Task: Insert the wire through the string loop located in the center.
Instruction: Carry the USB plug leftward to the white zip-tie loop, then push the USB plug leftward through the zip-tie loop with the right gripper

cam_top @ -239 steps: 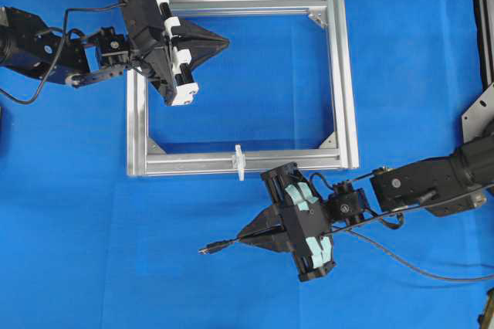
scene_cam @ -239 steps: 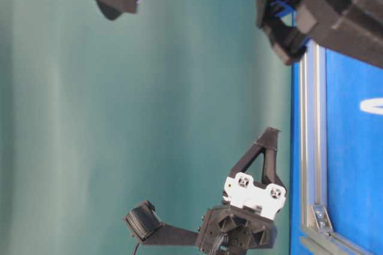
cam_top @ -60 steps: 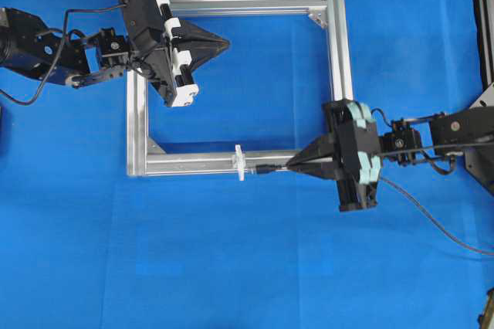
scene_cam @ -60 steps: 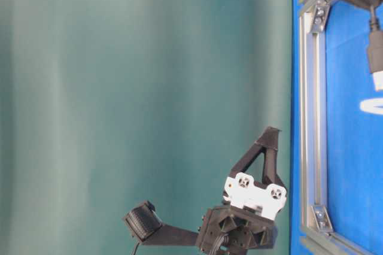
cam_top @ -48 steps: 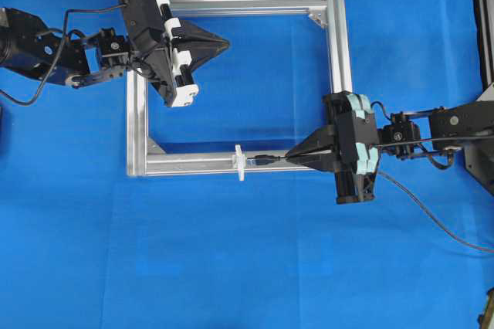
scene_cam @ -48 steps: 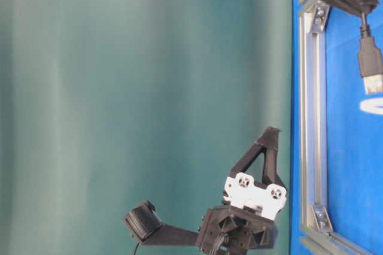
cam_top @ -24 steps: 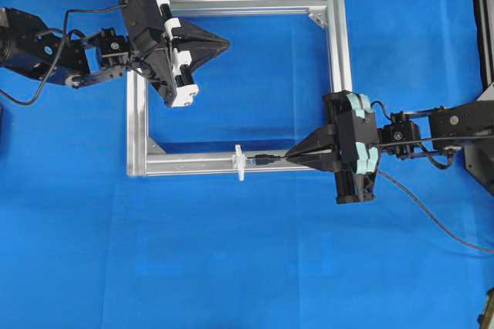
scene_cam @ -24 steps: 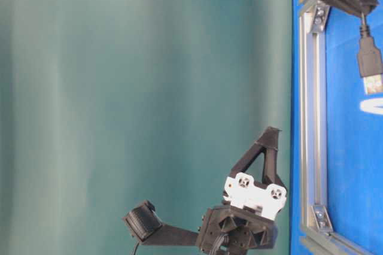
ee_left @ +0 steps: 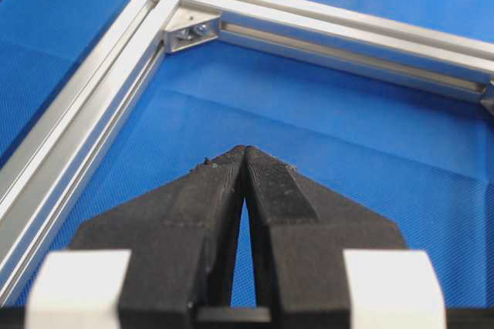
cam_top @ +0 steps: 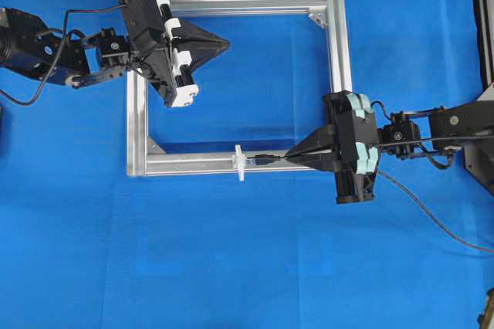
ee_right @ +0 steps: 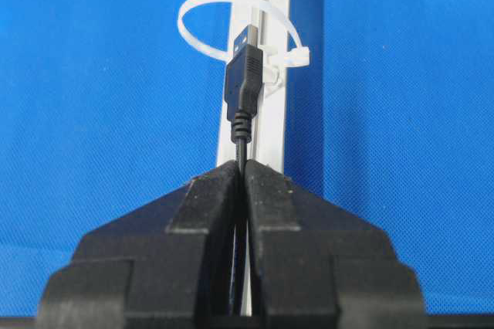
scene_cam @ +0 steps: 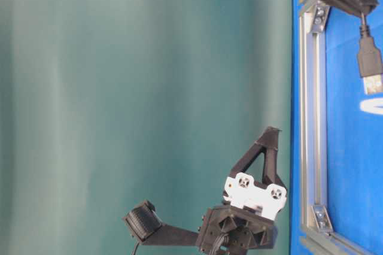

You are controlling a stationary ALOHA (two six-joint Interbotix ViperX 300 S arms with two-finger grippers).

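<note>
I have the right gripper (cam_top: 289, 159) clamped on the wire (ee_right: 241, 89), holding it a little behind the plug, so the plug sticks out ahead of the fingertips. In the overhead view the plug sits at lower centre, along the bottom rail of the aluminium frame (cam_top: 336, 51), just to the right of the cable-tie loop (cam_top: 240, 161) and, as far as I can tell, not yet in it. The right wrist view, top centre, shows the white loop standing up from the rail with the plug's metal end lined up with its opening.

The left gripper (cam_top: 225, 40) is closed on nothing and hangs over the frame's upper left corner, well apart from the loop.

To do this step well, I would drive the plug straight along the rail toward the left of the overhead view, keeping it level and centred in the loop. The wrist view is my best guide. The loop looks thin and springy, so a plug that catches the band could push it over rather than enter. I would go slowly and correct sideways before contact. The wire trails off to the lower right over the blue bench (cam_top: 231, 267); that slack may tug the plug off line.

I can read no brand, label or writing anywhere.
</note>
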